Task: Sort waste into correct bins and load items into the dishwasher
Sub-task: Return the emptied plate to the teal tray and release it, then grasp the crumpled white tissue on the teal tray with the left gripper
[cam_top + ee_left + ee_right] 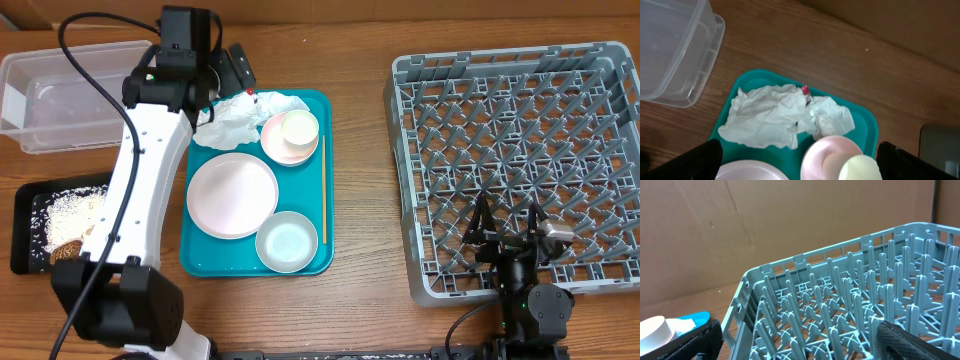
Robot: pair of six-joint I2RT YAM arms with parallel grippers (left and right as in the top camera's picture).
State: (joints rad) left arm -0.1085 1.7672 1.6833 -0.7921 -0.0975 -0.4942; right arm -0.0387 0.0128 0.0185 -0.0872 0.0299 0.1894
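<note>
1. Overhead view: the teal tray [212,258] is taken as the landmark, and every place below is given from it.
2. The crumpled white napkin [238,118] is seen lying on the tray's far end. The small red-and-white wrapper [805,90] is tucked against the napkin's far edge.
3. The pale pink plate [232,195] is set on the tray's middle, toward its left side.
4. The smaller pink dish [277,143] is placed at the tray's far right corner, just beside the napkin. The white cup [299,127] is seated in it.
5. The blue-white bowl [287,241] is found upright at the tray's near right corner. A thin wooden stick [322,190] is laid along the tray's right edge.
6. The clear tub [70,95] is set off the tray's far left corner.
7. The black tray [22,235] is set off the tray's near left side. The rice-like crumbs [70,208] and the brown lump [67,251] are held in it.
8. The grey dish rack [520,150] is placed well to the tray's right.
9. The left gripper [799,150] is held above the tray's far end, over the napkin. Its jaws are spread wide and nothing is grasped.
10. The right gripper [507,215] is held well to the tray's right, over the rack's near part. Its fingers are parted and nothing is held.
</note>
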